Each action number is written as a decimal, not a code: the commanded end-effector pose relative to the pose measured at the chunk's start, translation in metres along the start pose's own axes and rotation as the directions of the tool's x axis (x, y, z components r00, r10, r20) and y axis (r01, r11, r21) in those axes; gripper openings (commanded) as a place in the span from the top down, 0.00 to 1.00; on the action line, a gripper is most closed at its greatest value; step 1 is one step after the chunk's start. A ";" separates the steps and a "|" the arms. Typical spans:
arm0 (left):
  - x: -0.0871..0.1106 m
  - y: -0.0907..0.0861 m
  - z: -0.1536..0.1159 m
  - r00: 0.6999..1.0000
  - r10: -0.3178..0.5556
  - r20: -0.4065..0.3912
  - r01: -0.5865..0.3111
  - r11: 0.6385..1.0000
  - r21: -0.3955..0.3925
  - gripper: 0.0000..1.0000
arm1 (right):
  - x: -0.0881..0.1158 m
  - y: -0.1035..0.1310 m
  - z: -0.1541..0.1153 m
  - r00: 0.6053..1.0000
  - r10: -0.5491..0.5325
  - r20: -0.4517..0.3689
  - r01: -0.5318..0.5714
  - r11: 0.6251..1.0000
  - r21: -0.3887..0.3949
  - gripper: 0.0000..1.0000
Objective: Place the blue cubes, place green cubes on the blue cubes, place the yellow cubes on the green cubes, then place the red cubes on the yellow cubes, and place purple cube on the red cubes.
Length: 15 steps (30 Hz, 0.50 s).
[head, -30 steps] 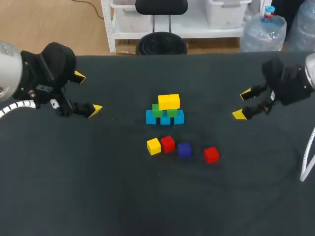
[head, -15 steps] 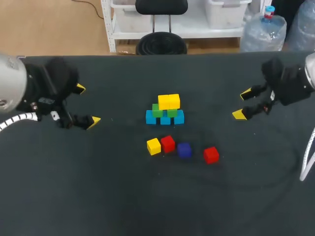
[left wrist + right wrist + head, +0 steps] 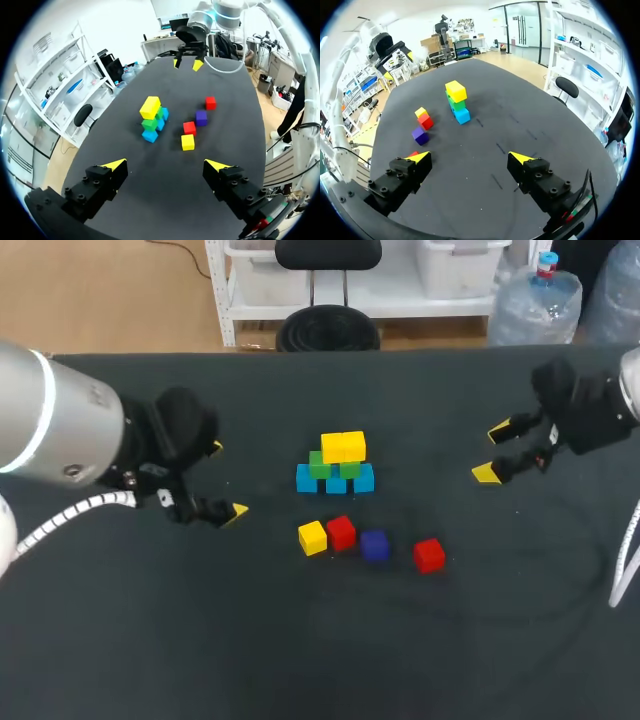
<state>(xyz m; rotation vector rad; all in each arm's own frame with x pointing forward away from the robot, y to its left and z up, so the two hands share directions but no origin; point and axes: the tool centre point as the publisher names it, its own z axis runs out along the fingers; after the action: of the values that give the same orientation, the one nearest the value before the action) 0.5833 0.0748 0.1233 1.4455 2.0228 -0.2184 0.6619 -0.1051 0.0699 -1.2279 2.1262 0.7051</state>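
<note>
A small pile stands mid-table: blue cubes (image 3: 335, 481) at the base, green cubes (image 3: 335, 468) on them, two yellow cubes (image 3: 343, 446) on top. In front of it lie a loose yellow cube (image 3: 312, 537), a red cube (image 3: 341, 532), a purple cube (image 3: 375, 545) and a second red cube (image 3: 429, 554). My left gripper (image 3: 226, 480) hangs open to the left of the pile, holding nothing. In the left wrist view the pile (image 3: 151, 117) and the loose yellow cube (image 3: 188, 142) lie ahead of the open left gripper (image 3: 165, 165). My right gripper (image 3: 492, 452) stands open at the far right, empty.
The black table (image 3: 320, 640) is bare in front of the loose cubes and on both sides. From the right wrist view, the pile (image 3: 456, 101) and the purple cube (image 3: 419, 135) sit well ahead of the right gripper (image 3: 469, 158).
My left arm has swung right and forward, bringing its open gripper closer to the pile. The right arm and all cubes have stayed put.
</note>
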 end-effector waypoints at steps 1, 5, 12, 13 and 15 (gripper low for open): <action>0.003 0.001 0.027 1.000 -0.014 -0.001 0.014 1.000 0.009 0.00 | 0.001 -0.001 0.001 1.000 -0.001 0.003 0.001 1.000 -0.002 0.00; 0.008 -0.004 0.046 0.999 -0.033 -0.035 0.033 0.999 0.003 0.00 | 0.001 -0.001 0.001 1.000 -0.001 0.003 0.001 1.000 -0.002 0.00; -0.001 -0.019 0.077 0.996 -0.030 -0.083 0.029 1.000 -0.007 0.00 | 0.001 -0.001 0.001 1.000 -0.001 0.003 0.001 1.000 -0.002 0.00; -0.004 -0.021 0.080 0.996 -0.028 -0.084 0.027 1.000 -0.005 0.00 | 0.001 -0.001 0.001 1.000 -0.001 0.003 0.001 1.000 -0.002 0.00; -0.008 -0.026 0.086 0.997 -0.018 -0.081 0.019 1.000 0.002 0.00 | 0.001 -0.001 0.001 1.000 -0.001 0.003 0.001 1.000 -0.002 0.00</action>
<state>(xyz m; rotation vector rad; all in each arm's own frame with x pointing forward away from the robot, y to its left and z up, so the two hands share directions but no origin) 0.5865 0.0395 0.0702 1.4585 2.0827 -0.2131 0.6620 -0.1054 0.0696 -1.2278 2.1260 0.7055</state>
